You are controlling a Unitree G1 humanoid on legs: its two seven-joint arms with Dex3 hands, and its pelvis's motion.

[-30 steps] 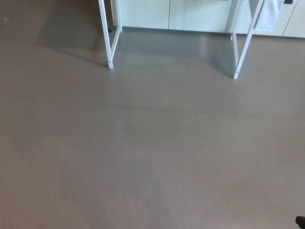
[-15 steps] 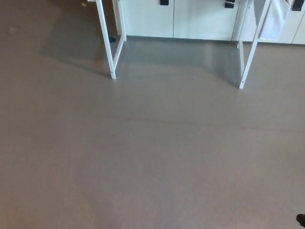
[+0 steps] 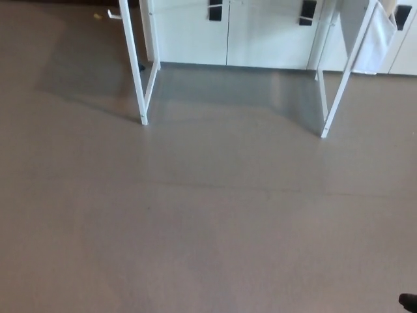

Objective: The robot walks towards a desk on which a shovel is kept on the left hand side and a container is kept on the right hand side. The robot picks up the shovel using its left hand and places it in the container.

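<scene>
Neither the shovel nor the container shows in the head view. Of the desk I see only its white legs: the left front leg (image 3: 133,65) and the right front leg (image 3: 342,78), standing on grey-brown floor at the top of the picture. The desk top is cut off by the upper edge. A small black tip, probably my right hand (image 3: 408,302), pokes in at the bottom right corner. My left hand is out of view.
White cabinets (image 3: 260,32) with black handles (image 3: 215,10) stand behind the desk. A white cloth (image 3: 378,36) hangs at the desk's right side. Grey-brown floor (image 3: 208,222) stretches between me and the desk legs.
The whole picture has shifted: the desk legs sit lower and more of the cabinets and their handles shows, so the camera has moved. The black tip stays at the bottom right.
</scene>
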